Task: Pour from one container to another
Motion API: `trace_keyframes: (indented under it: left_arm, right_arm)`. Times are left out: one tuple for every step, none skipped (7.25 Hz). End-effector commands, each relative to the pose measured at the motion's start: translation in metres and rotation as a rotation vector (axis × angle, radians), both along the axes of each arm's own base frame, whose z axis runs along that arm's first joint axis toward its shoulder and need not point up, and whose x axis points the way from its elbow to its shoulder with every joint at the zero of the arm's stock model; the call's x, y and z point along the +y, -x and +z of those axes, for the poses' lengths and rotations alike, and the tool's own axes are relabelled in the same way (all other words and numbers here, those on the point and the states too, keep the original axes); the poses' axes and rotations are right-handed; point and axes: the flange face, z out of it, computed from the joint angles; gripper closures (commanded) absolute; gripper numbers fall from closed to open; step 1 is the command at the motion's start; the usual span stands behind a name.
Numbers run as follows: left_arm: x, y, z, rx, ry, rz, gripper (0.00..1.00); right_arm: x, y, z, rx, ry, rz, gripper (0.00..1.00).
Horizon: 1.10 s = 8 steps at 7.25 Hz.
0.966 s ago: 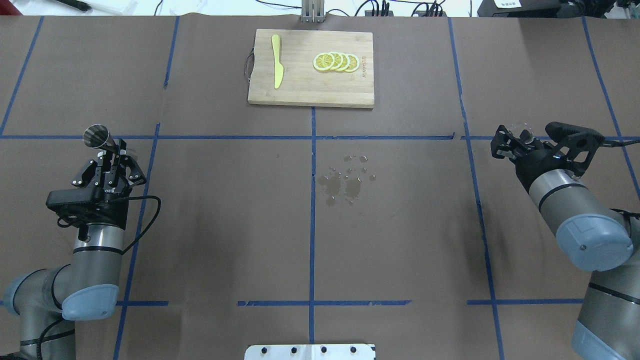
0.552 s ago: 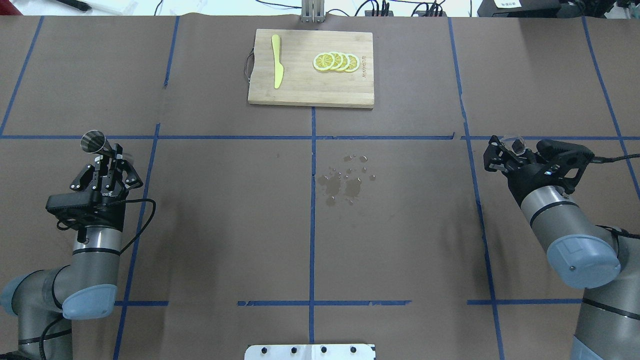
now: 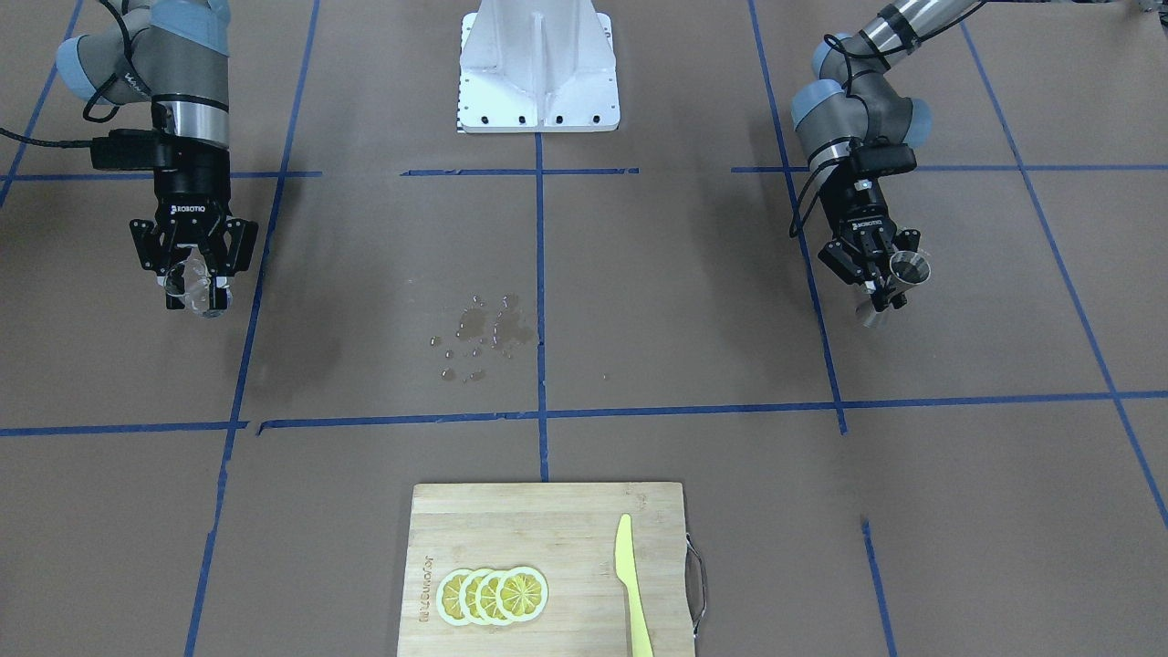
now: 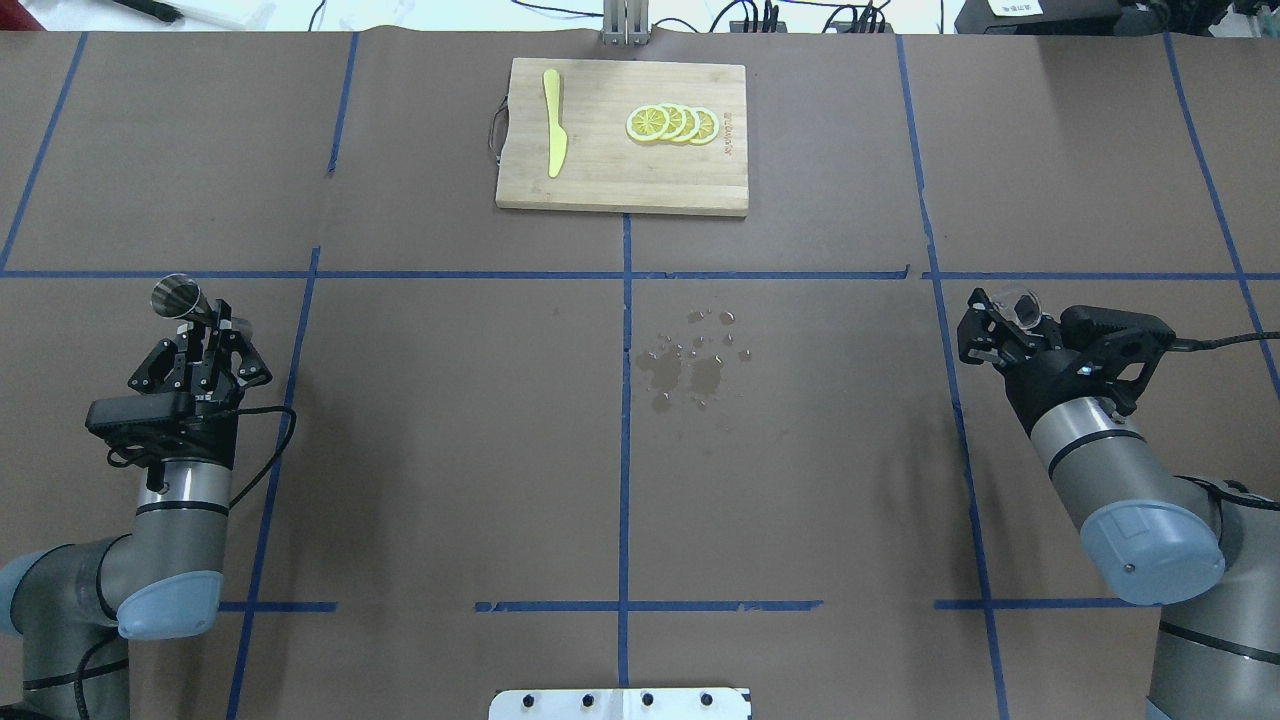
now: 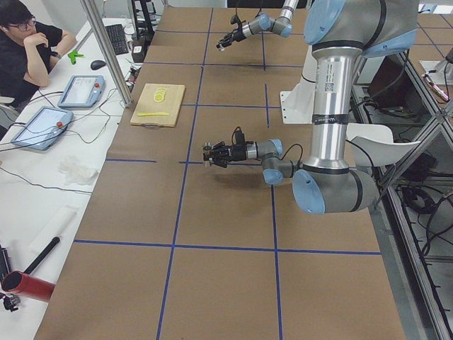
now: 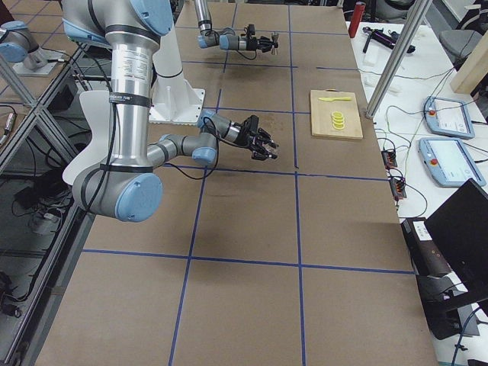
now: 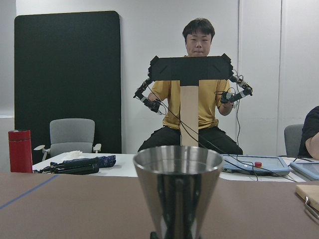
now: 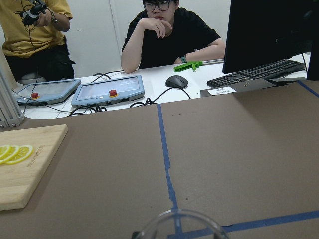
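Overhead exterior shows us both arms out at opposite sides of the table (image 4: 450,480), well apart. We see the left gripper (image 4: 210,326) pinched on the metal jigger (image 4: 176,297) near its waist. The upper cone and open rim stick out past the fingers; the lower cone pokes out below them. Left wrist view gives us the jigger upright, mouth up, but its bottom is cut off by the frame and we cannot see inside it. The right gripper (image 4: 1003,322) is clamped around the clear glass cup (image 4: 1022,304). The glass is transparent and mostly covered by the black fingers, so we make out just a pale rim. Right wrist view shows only an arc of that rim at the bottom edge. Front-facing view has the cup as a faint blur between the fingers, and we cannot tell if any liquid is in it. Side views show both grippers too small to read. Between the arms, near the table middle, sits a wet patch (image 4: 685,365) of dark drops on the brown paper. At the far edge lies a cutting board (image 4: 610,185) with lemon slices (image 4: 672,123) and a yellow knife (image 4: 553,120). The board's handle is barely visible at its left side.
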Motion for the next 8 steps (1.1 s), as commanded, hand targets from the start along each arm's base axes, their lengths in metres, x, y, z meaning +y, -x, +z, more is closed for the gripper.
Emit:
trace_keyframes:
  left_arm:
    - [0.004, 0.001, 0.007, -0.012, 0.004, 0.007, 1.0]
    - [0.005, -0.001, 0.009, -0.017, 0.006, 0.011, 1.0]
    - [0.006, -0.002, 0.009, -0.01, 0.007, 0.016, 1.0]
    - [0.01, -0.006, 0.009, -0.003, 0.01, 0.03, 1.0]
    - [0.015, -0.01, 0.009, 0.011, 0.013, 0.045, 1.0]
    - [0.018, -0.014, 0.01, 0.015, 0.022, 0.063, 1.0]
    - [0.021, -0.016, 0.01, 0.013, 0.023, 0.069, 0.97]
    - [0.021, -0.016, 0.01, 0.015, 0.023, 0.07, 0.93]
  right_arm:
    - [0.003, 0.003, 0.001, 0.001, -0.001, -0.002, 1.0]
    - [0.003, 0.003, 0.001, 0.001, -0.003, -0.001, 1.0]
    - [0.003, 0.003, 0.002, 0.005, -0.004, 0.003, 1.0]
    - [0.004, 0.004, 0.004, 0.01, -0.006, 0.004, 1.0]
    - [0.004, 0.005, 0.008, 0.019, -0.007, 0.008, 1.0]
    - [0.004, 0.006, 0.009, 0.02, -0.007, 0.008, 1.0]
    - [0.004, 0.006, 0.009, 0.02, -0.007, 0.007, 1.0]
    - [0.004, 0.005, 0.009, 0.023, -0.009, 0.012, 1.0]
